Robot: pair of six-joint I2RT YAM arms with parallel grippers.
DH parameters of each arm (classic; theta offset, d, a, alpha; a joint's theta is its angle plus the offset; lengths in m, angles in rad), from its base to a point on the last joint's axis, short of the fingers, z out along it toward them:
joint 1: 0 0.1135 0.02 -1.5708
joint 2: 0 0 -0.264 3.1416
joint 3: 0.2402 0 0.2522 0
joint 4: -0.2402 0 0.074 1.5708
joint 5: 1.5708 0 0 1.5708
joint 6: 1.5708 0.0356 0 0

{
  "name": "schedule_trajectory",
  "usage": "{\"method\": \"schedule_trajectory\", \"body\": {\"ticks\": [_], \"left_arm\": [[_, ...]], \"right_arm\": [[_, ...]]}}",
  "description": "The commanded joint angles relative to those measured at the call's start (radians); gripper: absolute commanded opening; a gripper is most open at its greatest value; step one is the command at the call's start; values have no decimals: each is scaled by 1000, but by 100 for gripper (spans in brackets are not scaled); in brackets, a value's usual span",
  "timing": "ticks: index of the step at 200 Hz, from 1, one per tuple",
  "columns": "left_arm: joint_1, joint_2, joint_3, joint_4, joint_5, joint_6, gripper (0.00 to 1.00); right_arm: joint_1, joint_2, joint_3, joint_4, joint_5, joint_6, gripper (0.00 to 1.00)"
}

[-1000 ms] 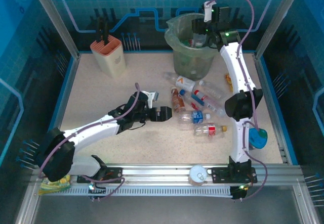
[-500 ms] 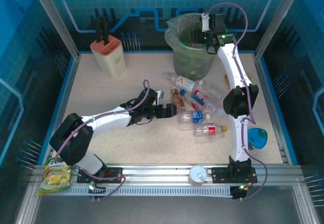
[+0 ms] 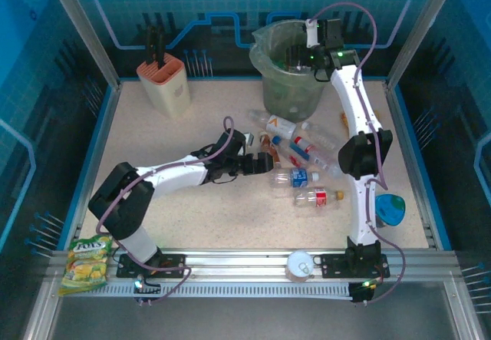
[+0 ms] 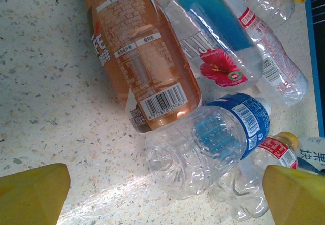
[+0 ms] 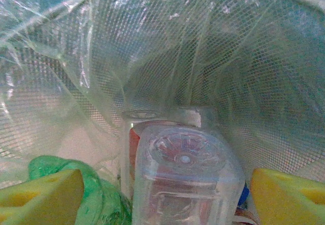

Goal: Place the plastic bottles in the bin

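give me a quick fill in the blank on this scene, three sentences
The right pincer hangs over the ____. The left pincer, jaws ____, faces an amber bottle lying on its side. The snack bag lies near the ____ arm's base.
Missing words: bin; open; left.

Clear bottles (image 3: 295,177) lie clustered beside the bag-lined grey bin (image 3: 291,98).
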Motion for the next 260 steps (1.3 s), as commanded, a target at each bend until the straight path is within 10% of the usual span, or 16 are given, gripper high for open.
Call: {"method": "schedule_trajectory", "body": {"ticks": [1,117,203,260], "left_arm": [[15,12,36,-23,-1,-26,98],[24,157,178,-81,37,-96,99],[14,264,230,-47,53,-152,96],[-2,291,210,-30,36,-174,85]], "right_arm": [[-10,-100,58,-15,-42,14,88],[-10,-511,-258,-322,-197,130,100],[4,-1000,-1130,120,-357,372,100],[48,-993,-1266,160,-407,450,100]]}}
